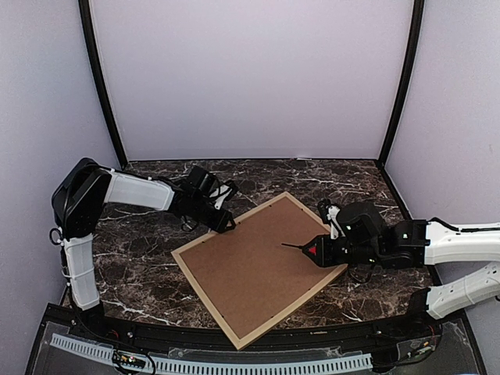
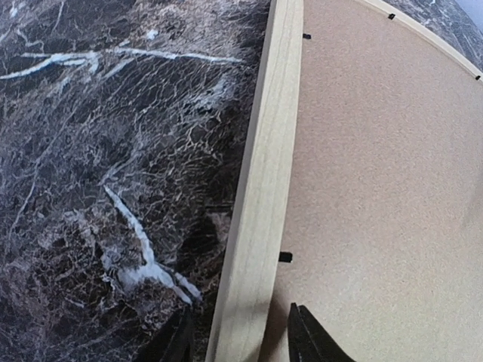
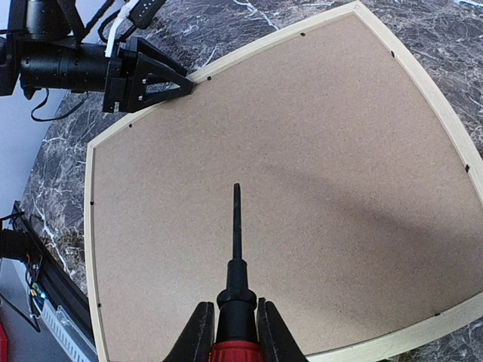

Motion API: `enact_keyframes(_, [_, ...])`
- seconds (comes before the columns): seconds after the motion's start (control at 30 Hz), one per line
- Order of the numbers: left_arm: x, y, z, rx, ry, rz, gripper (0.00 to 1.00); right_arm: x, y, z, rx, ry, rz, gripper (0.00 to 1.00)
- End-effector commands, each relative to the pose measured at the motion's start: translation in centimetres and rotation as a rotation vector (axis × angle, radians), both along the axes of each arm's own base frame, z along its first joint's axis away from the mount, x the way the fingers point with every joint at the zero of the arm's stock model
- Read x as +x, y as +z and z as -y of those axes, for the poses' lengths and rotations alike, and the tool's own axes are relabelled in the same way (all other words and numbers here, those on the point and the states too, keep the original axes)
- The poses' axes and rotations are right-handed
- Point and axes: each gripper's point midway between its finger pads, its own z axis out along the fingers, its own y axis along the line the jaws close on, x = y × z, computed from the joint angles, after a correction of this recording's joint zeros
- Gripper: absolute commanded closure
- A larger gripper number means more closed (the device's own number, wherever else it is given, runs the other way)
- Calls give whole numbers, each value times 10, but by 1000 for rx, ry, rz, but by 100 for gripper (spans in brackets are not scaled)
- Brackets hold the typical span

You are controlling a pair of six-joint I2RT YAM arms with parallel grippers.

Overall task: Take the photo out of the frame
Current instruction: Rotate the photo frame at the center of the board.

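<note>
The frame (image 1: 207,301) lies face down on the marble table, its light wood moulding (image 2: 260,188) around a brown backing board (image 1: 250,266). The photo is hidden under that board. My left gripper (image 1: 225,223) sits at the frame's far left edge. Its jaws (image 2: 238,324) straddle the moulding, one finger on the table side and one over the board, with a gap on each side. My right gripper (image 3: 235,309) hovers over the board's right part, shut on a red-handled screwdriver (image 3: 236,226) whose black shaft points across the board (image 3: 302,151).
Small black retaining tabs (image 2: 284,257) line the inside of the moulding. The dark marble table (image 1: 148,258) is walled by pale panels at the back and sides. A cable track (image 1: 234,366) runs along the near edge.
</note>
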Motion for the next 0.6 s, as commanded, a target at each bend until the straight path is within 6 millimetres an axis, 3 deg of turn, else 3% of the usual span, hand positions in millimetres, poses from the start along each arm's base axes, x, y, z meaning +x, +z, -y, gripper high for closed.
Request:
enact_keyframes(0.0, [0, -9, 1, 30, -16, -22, 57, 6, 6, -2, 24, -22, 22, 100])
enact_keyframes(0.07, [1, -15, -1, 43, -11, -25, 59, 6, 6, -3, 24, -20, 23, 100])
enact_keyframes(0.2, [4, -24, -8, 78, 18, -24, 83, 7, 5, -4, 17, -18, 22, 100])
enact_keyframes(0.27, [6, -28, -15, 96, 44, -28, 89, 7, 6, -5, 16, -16, 24, 100])
enact_keyframes(0.57, [19, -46, -73, 243, 275, -49, 92, 10, 7, -9, 3, -14, 25, 100])
